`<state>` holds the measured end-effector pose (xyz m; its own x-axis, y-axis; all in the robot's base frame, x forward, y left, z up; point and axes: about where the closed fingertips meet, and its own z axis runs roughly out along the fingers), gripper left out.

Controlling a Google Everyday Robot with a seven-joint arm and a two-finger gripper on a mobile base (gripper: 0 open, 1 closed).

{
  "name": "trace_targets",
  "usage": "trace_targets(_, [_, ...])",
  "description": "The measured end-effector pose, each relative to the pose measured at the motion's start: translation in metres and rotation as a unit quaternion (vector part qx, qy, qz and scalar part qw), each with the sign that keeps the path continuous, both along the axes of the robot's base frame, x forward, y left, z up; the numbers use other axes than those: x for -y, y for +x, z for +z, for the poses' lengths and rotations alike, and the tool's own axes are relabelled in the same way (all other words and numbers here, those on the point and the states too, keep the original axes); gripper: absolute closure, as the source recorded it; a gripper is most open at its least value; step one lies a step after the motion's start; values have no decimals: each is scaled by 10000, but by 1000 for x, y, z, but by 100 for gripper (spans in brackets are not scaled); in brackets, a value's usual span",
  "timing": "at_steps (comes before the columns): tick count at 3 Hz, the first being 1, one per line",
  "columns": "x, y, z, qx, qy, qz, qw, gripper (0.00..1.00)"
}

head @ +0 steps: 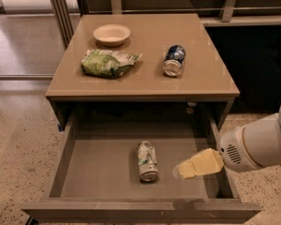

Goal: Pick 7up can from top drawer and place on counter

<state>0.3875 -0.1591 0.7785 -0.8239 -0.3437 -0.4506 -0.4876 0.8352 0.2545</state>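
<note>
**Layout: drawer open below the counter**

top drawer stands out on the near side, under the near edge of the counter. 7up can lies on its side in the drawer, about mid-width, long axis near-far, closer to the front panel than to the back. gripper sits over the right part of the drawer, just right of the 7up can and apart from it; its arm enters from the right, over the drawer's right wall.

On the counter:
- bowl sits far left.
- snack bag sits on the near side of the bowl.
- other can lies on its side, right of the bag.
</note>
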Motion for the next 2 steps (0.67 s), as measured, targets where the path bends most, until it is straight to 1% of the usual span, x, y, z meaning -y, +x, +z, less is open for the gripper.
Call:
trace_targets(1, [-51,1,-41,-403,225,329,9984,0])
trace_targets(2, [-95,5,-66,-522,366,617,9961,0])
